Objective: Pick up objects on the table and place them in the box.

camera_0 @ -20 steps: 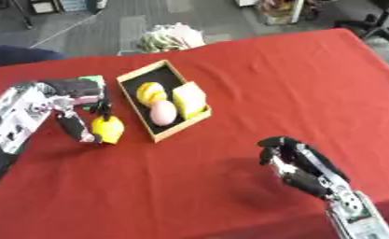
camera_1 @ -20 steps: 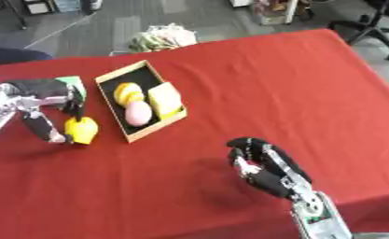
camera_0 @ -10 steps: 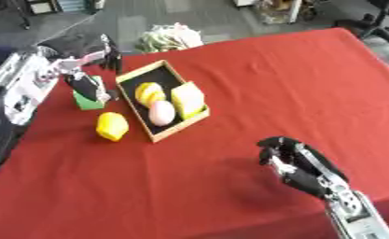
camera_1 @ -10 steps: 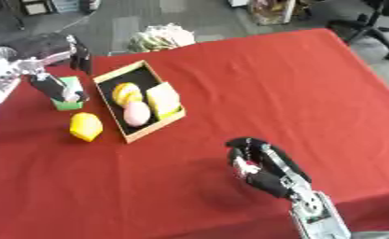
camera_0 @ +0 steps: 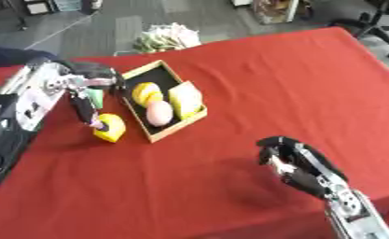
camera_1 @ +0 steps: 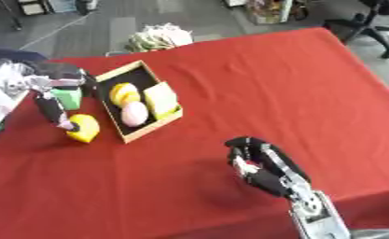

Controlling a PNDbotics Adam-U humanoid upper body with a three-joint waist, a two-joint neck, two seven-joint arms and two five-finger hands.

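An open wooden box [camera_0: 138,73] lies on the red table [camera_0: 254,79] at the upper left. It holds a yellow rounded piece [camera_0: 145,92], a pink egg shape [camera_0: 158,113] and a pale yellow block [camera_0: 185,99]. Left of the box a green block [camera_1: 66,97] stands, with a yellow piece [camera_0: 109,129] in front of it. My left hand [camera_0: 76,85] is over the green block and reaches down to the yellow piece; what it holds is hidden. Down at the lower right my right hand [camera_0: 298,162] rests open, away from everything.
A pale bundle [camera_0: 168,37] lies just past the table's far edge, above the box. An office chair stands on the floor at the far right. The table's right corner [camera_0: 341,30] is near it.
My left hand has risen a little over the green block and yellow piece. The right hand stays put.
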